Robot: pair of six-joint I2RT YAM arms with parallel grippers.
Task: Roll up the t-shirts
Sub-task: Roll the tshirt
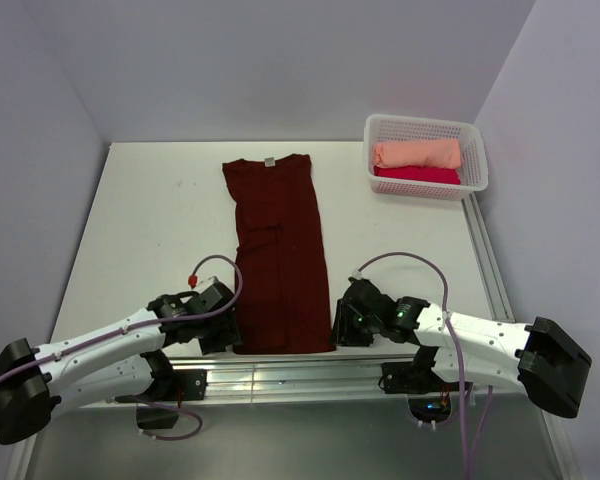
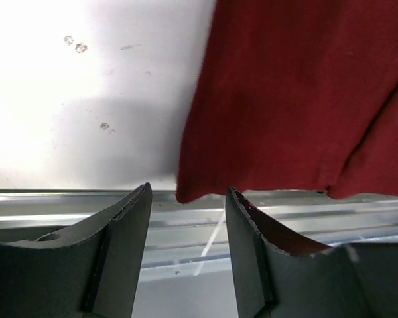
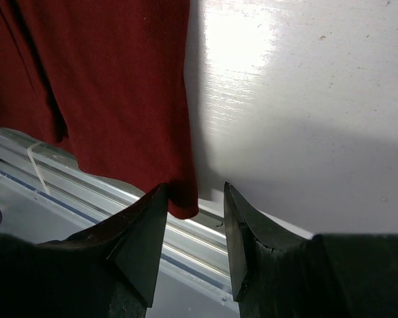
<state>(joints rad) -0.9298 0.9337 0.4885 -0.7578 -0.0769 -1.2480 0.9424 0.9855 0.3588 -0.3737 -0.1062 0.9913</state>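
Where the basket point(image 1: 420, 189) stands, two t-shirts point(image 1: 417, 154) lie inside.

The maroon shirt point(image 2: 298, 99) runs off both wrist views; its neck label point(image 1: 269, 161) is too small to read. The peach shirt point(image 1: 416, 153) hides most of the pink shirt point(image 1: 420, 175).

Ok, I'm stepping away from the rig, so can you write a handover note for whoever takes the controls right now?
Left gripper: open, at the near left hem corner of the maroon t-shirt, not gripping.
Right gripper: open, with the near right hem corner just between its fingers, not pinched.
Maroon t-shirt: flat on the table as a long narrow strip, neck label at the far end.
Done: peach t-shirt and crimson-pink t-shirt look rolled and sit in the white basket.
Left: pinch both corners and roll the maroon one, probably toward the collar.
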